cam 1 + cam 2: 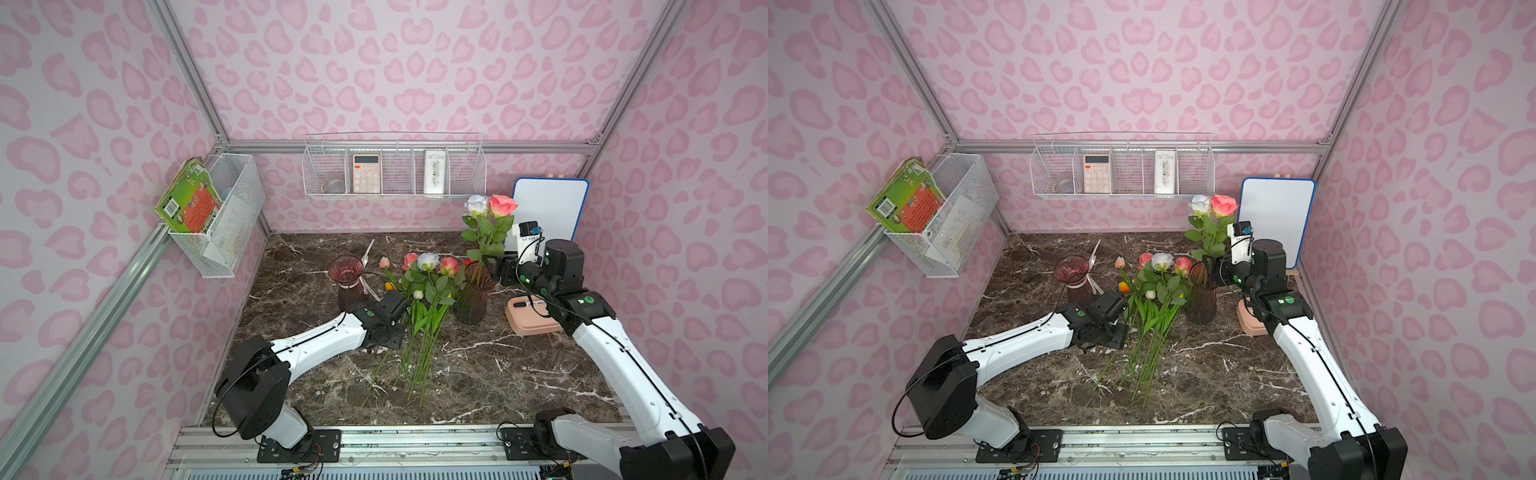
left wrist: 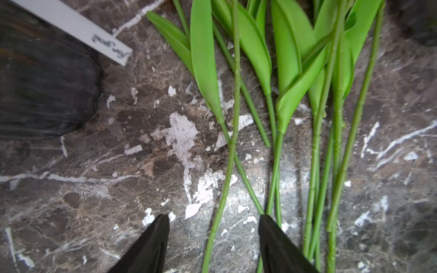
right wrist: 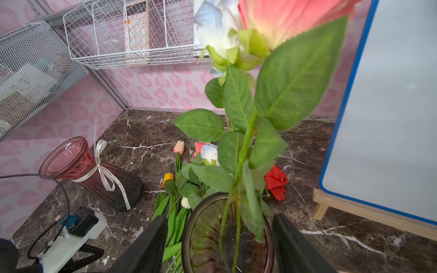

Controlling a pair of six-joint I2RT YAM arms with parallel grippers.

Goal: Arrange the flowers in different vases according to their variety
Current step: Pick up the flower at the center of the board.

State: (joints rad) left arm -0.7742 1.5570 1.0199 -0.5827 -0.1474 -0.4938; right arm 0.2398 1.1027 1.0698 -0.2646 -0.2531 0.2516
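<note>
A white wire rack [image 1: 465, 192] on the back wall holds a pink calculator [image 1: 367, 173]; a mesh basket [image 1: 235, 216] holds a green book [image 1: 186, 200]. A blue-rimmed whiteboard [image 1: 548, 208] and a pink case [image 1: 534, 328] sit on the marble bench [image 1: 498, 374].

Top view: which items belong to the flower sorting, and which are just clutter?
Job: two roses standing in the plain vase; ribbon vase, empty; loose flowers lying between the vases.
Clutter: calculator in the wall basket; book; whiteboard; pink box with a marker on it.
</note>
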